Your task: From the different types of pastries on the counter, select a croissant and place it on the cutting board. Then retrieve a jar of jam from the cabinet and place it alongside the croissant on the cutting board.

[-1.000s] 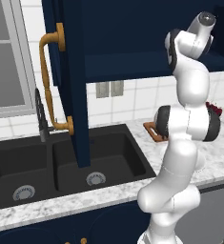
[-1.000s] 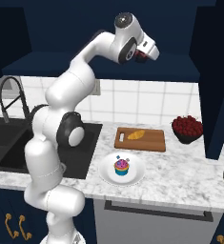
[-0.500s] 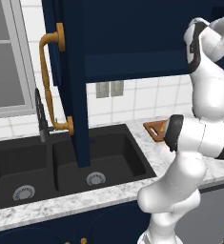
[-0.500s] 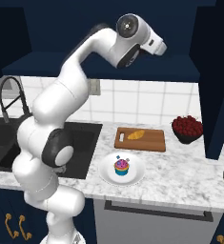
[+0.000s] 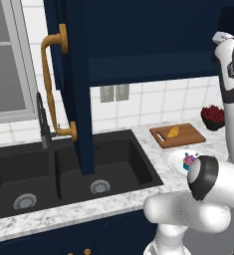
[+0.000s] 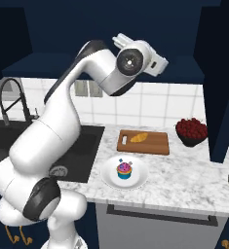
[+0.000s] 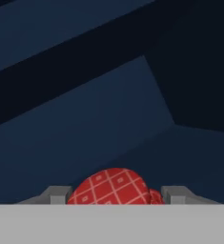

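Speckled marble counter [image 6: 184, 187], wooden cutting board [image 6: 152, 142], matt black sink [image 5: 108, 164], brass-toned cabinet handle [image 5: 50, 89]

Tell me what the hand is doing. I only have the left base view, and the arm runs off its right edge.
Observer: The hand view shows a red jar of jam between the jaws, which look shut on it.
Operator: Where is the hand?
Observer: In the right base view it is raised to the shelf of the navy cabinet.
Operator: The arm's elbow covers part of the plate for me. Does it touch the board?
Observer: No. The white plate lies in front of the cutting board, with a gap between them.
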